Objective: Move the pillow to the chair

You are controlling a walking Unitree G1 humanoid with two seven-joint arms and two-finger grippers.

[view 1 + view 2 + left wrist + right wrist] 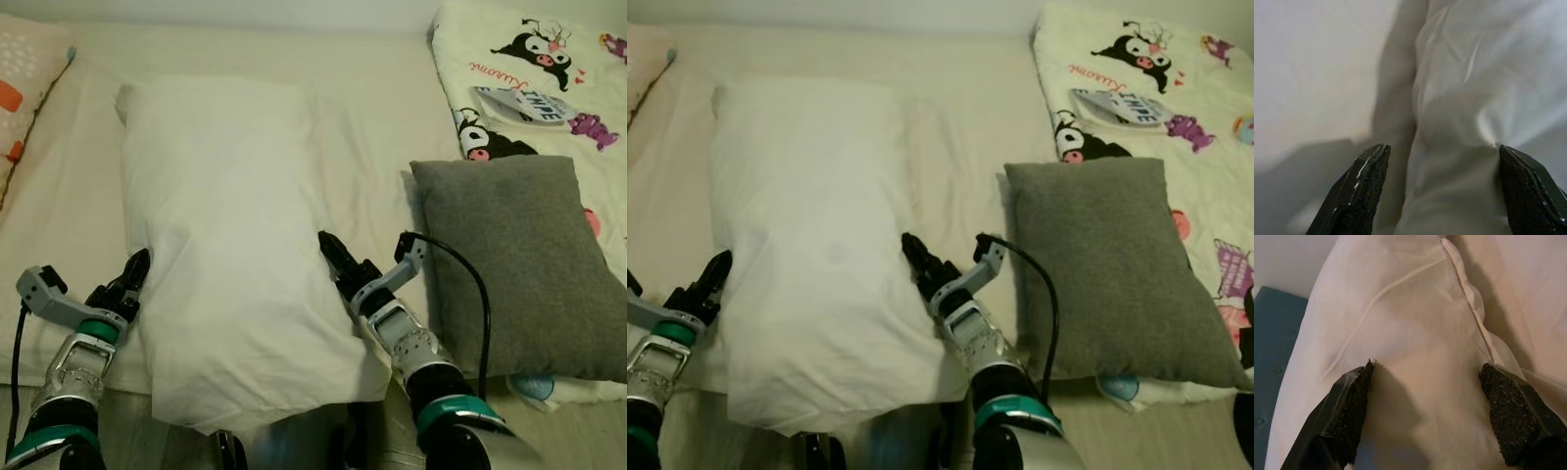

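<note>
The left gripper is set at the white pillow's 8 o'clock edge, its fingers spread wide with the pillow's side fold between them, nothing clamped. The right gripper is placed at the pillow's 4 o'clock edge, likewise spread wide, both pads pressed onto the cover but not closed on it. The pillow is seen lying flat on the bed, its near end hanging past the mattress edge. It is long, white, soft and creased, with a scalloped seam. A grey cushion lies at 3 o'clock and a cartoon-print blanket at 1 o'clock. The task is judged barely begun: grasping, lifting and carrying to the chair are left
</note>
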